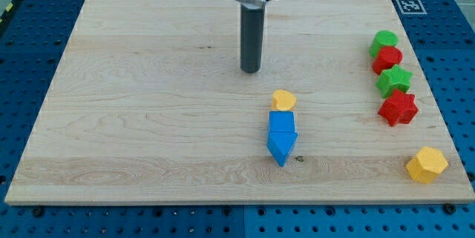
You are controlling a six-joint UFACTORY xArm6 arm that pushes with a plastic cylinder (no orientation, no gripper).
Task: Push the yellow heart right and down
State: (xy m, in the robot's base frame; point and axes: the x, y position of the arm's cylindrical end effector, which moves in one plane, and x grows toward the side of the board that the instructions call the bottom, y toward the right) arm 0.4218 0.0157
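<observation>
The arm's clawless rod tip stands above-left of the yellow heart, apart, placed to shove it down-right past the blue blocks.

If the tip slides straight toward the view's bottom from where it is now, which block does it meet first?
Probably none. My tip sits above the yellow heart and slightly to the view's left, apart from it. So it should pass left of the heart and the blue blocks; depth is unclear.
</observation>
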